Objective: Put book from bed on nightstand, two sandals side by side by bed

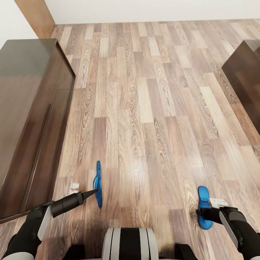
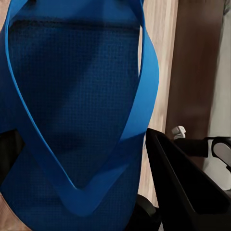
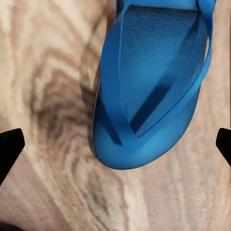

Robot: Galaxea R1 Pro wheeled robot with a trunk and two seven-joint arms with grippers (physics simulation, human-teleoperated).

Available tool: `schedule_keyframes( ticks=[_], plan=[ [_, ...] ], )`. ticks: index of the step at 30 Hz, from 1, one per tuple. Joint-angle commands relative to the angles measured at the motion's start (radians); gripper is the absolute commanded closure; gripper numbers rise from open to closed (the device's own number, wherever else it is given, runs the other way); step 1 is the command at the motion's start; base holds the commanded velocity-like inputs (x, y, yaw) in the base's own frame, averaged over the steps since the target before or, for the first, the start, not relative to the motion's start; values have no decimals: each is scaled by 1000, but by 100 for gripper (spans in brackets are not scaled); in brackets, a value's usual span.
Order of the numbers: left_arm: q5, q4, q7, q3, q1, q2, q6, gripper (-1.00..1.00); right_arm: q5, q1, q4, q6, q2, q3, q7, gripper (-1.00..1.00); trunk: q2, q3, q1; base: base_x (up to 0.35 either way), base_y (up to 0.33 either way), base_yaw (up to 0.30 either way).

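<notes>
The robot is working on the shoe step: its left gripper [image 1: 94, 191] is pinching one blue sandal [image 1: 98, 183] on its edge, while the right gripper [image 1: 202, 213], fingers wide apart, is hanging over the other sandal [image 1: 204, 196] flat on the floor [image 1: 151, 108], and probably needs to close on it next.

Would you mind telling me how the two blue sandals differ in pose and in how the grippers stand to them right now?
The left sandal stands on edge, seen as a thin sliver, while the right sandal lies flat, sole down on the floor. The left gripper is at the left sandal's edge; the right gripper hangs open above the right sandal. Both are bright blue flip-flops with thin straps.
</notes>
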State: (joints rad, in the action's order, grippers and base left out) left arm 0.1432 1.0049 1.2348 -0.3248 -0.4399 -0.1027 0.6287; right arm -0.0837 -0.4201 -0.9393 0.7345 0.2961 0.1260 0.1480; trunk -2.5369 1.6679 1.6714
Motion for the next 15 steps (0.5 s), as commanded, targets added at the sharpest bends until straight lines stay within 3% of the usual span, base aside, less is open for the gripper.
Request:
schedule_keyframes(
  ticks=[1,15],
  plan=[
    [3,0,4,0,0,0,8,100,-8,0,-1,5,0,1,-1,-100,0,1,0,209,0,0],
    [3,0,3,0,0,0,6,100,-8,0,-27,7,6,3,-1,-100,0,1,0,116,-15,0]
  ],
)
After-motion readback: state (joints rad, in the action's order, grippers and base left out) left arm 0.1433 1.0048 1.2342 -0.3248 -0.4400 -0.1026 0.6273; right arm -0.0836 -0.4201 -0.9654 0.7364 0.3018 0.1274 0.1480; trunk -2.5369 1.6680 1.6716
